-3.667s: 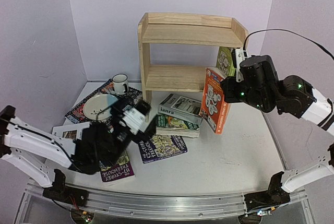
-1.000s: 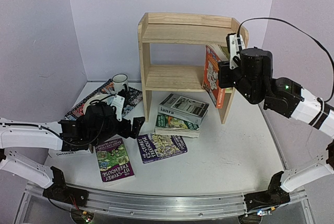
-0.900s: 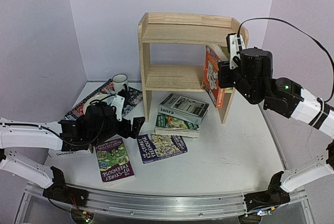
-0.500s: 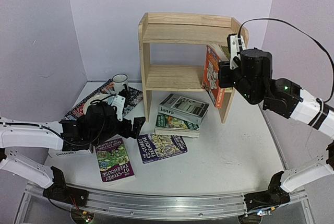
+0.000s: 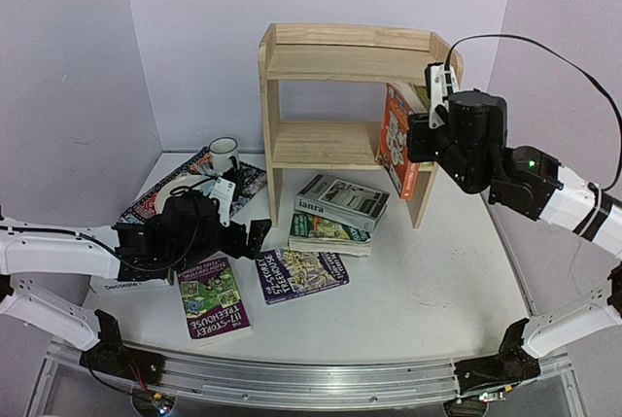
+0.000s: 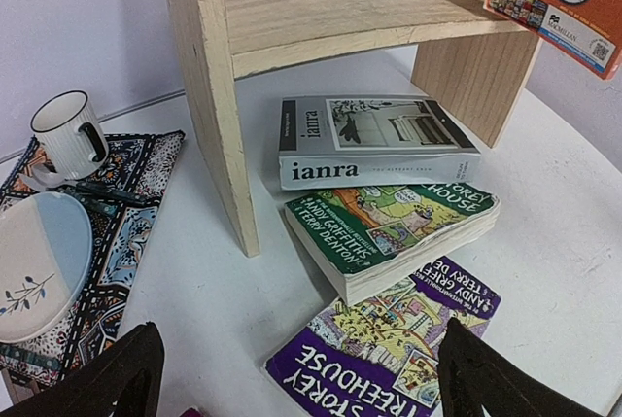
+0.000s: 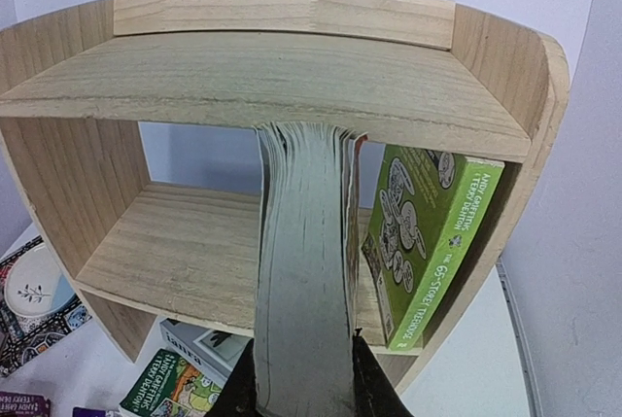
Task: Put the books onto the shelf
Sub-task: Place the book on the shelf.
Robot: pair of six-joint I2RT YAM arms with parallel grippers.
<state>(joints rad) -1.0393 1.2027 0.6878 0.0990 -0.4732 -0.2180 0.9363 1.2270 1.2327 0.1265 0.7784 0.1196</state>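
Right claw [image 7: 306,378] clenched on the orange book [image 7: 301,271] at the shelf [image 7: 282,77]; left claw [image 6: 296,383] spread wide, gripping nothing.

The orange book stands upright between the right claw's fingers with its page edges facing the claw. Its far end reaches in under the shelf's upper board; whether it touches the lower board cannot be told. Just right of the claw, a light green book [image 7: 428,232] leans on the lower board against the side panel. The left claw hovers low over the table [image 6: 573,213], with a purple book [image 6: 389,349] directly beneath it. Ahead lies a green book [image 6: 389,223], with a grey-white book [image 6: 374,140] partly on it. Ahead and to the left are a mug [image 6: 68,133] and a plate [image 6: 39,261] on a placemat [image 6: 126,203].
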